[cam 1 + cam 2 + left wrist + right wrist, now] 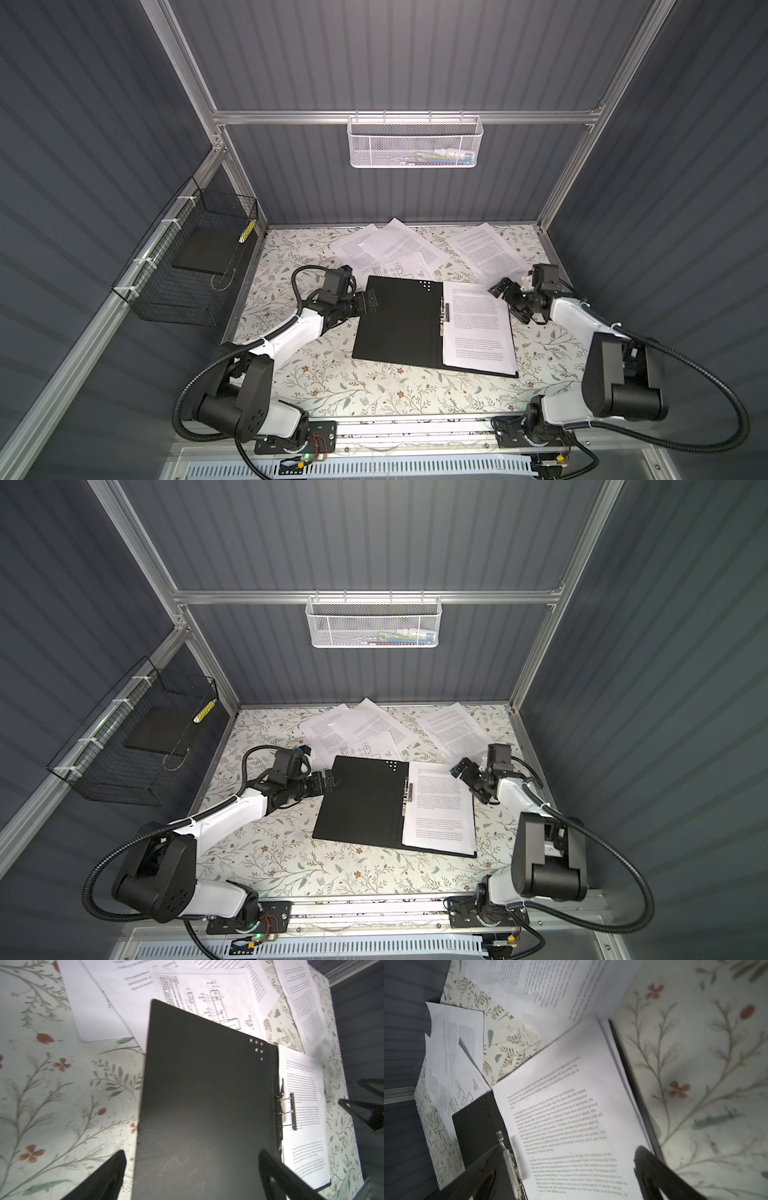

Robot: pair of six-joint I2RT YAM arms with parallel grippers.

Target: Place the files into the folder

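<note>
Floral table: arms angle inward, left fingers and right fingers spread, empty.

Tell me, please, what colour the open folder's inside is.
The folder is black inside, clearest in the left wrist view.

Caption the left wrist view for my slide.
Open left hand at the open folder; printed sheets inside, more files beyond.

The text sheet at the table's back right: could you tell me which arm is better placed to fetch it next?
Probably the right: the open right pincer hangs beside that sheet, while the left pincer sits across the open folder, nearer the overlapping sheets.
</note>
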